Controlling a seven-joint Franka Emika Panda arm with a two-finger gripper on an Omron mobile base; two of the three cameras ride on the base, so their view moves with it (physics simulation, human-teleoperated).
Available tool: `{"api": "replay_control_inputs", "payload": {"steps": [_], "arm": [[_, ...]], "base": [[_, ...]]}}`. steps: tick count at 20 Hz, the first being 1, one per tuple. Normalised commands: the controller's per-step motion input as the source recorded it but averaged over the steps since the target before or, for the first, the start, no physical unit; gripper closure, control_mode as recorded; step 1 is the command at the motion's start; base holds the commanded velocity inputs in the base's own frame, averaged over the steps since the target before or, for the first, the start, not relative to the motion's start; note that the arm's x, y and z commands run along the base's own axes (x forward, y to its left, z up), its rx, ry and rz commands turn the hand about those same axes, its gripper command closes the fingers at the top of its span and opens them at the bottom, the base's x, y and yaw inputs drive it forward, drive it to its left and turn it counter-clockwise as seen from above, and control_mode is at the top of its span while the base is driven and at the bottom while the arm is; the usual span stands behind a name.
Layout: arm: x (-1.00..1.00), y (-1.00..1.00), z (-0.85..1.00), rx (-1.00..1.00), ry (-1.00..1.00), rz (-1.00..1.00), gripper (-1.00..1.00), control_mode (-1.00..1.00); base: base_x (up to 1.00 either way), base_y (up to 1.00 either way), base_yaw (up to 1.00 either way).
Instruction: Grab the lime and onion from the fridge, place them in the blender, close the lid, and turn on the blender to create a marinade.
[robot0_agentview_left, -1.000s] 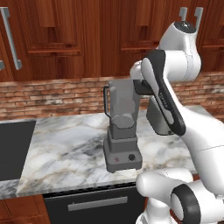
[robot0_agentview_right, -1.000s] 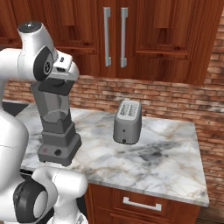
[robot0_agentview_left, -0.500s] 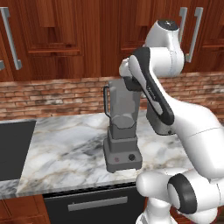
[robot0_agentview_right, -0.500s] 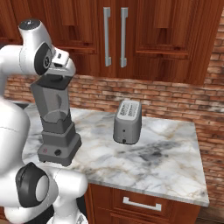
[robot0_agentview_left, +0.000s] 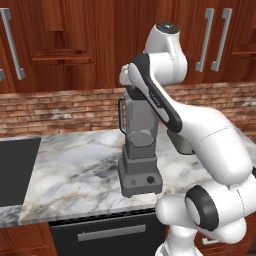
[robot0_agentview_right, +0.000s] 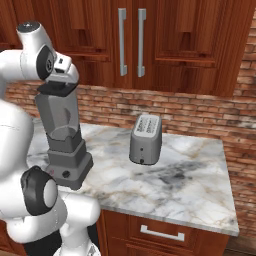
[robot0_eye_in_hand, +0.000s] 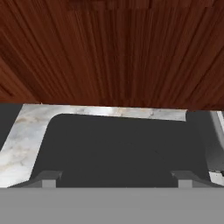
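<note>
Left base view, left to right: dark flat cooktop (robot0_agentview_left: 15, 170) set flush at the counter's left end, then the marble counter (robot0_agentview_left: 75, 170), veined grey and tan, with bare room up to the blender (robot0_agentview_left: 139, 150). The blender stands near the front edge, well apart from the brick backsplash (robot0_agentview_left: 60, 110). Boxy grey base with small red button and black knob on its face; translucent tapered jar above, side handle toward the left. The arm's wrist covers the jar top here.

Right base view: the black lid (robot0_agentview_right: 56, 89) is held just above the jar, squarish with rounded corners, the white hand directly over it. Right of the blender, a strip of bare marble, then the squat silver toaster (robot0_agentview_right: 145, 139), upright, slots on top. Beyond the toaster the counter runs open to its right edge. Brown wooden cupboards (robot0_agentview_right: 165, 45) with long metal handles hang above.

Hand view: gripper (robot0_eye_in_hand: 117, 178) spread wide, the two tips far apart at the bottom, the lid held between them, its surface flat and dark, marble showing around its rounded corner, wood grain above.
</note>
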Motion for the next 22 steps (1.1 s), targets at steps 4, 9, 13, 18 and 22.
{"api": "replay_control_inputs", "payload": {"steps": [4, 9, 13, 18, 22], "arm": [[0.28, 0.33, -0.08, 0.00, 0.10, 0.00, 1.00, -1.00], [0.07, 0.27, -0.22, 0.00, 0.13, 0.00, 1.00, -1.00], [0.00, 0.18, -0.24, 0.00, 0.06, 0.00, 1.00, -1.00], [0.00, 0.03, -0.42, -0.02, 0.00, 0.00, 1.00, -1.00], [-0.07, 0.00, -0.60, -0.02, 0.00, 0.02, 1.00, -1.00]], "base": [[0.00, 0.00, 0.00], [0.00, 0.00, 0.00], [0.00, 0.00, 0.00], [0.00, 0.00, 0.00], [0.00, 0.00, 0.00]]}}
